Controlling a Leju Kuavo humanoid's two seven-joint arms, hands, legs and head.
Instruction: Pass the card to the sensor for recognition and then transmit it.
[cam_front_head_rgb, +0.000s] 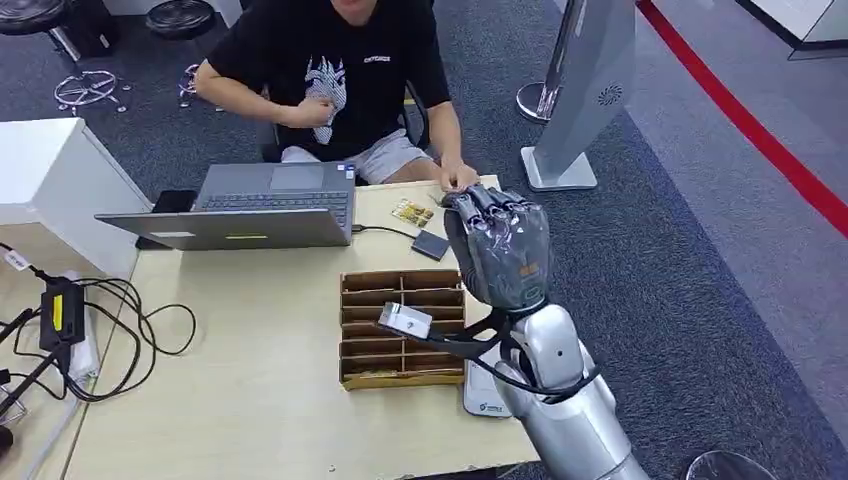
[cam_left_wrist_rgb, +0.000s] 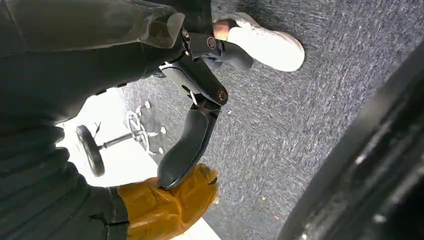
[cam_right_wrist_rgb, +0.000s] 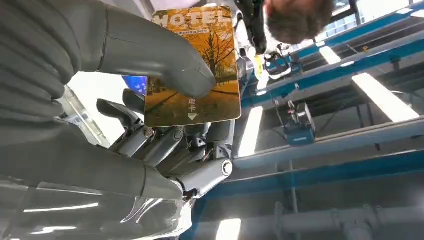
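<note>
Card (cam_right_wrist_rgb: 192, 75): orange hotel key card with a tree picture, pinched in the right robot hand (cam_right_wrist_rgb: 150, 115) between thumb and darker fingers. Wrist view looks up at ceiling beams and lights, so the card face points downward. In the head view the right robot hand (cam_front_head_rgb: 497, 245) is raised over the far right edge of the bench (cam_front_head_rgb: 240, 400), back of hand toward the camera; the card itself is hidden there.

Left robot hand (cam_left_wrist_rgb: 192, 120): hanging over dark carpet, fingers apart, holding nothing. A white shoe (cam_left_wrist_rgb: 265, 42) is near it.

On the bench: a wooden tray (cam_front_head_rgb: 400, 330) with compartments just left of the right arm, a small black pad (cam_front_head_rgb: 430, 244) beyond the tray, loose cards (cam_front_head_rgb: 412, 212) near it, a laptop (cam_front_head_rgb: 250, 205) at the far edge, cables (cam_front_head_rgb: 120, 330) on the left. A white device (cam_front_head_rgb: 485, 390) sits beside the tray, partly under the arm.

A person (cam_front_head_rgb: 340, 70) sits across the bench, one hand resting on its far edge right beside the raised robot hand.
</note>
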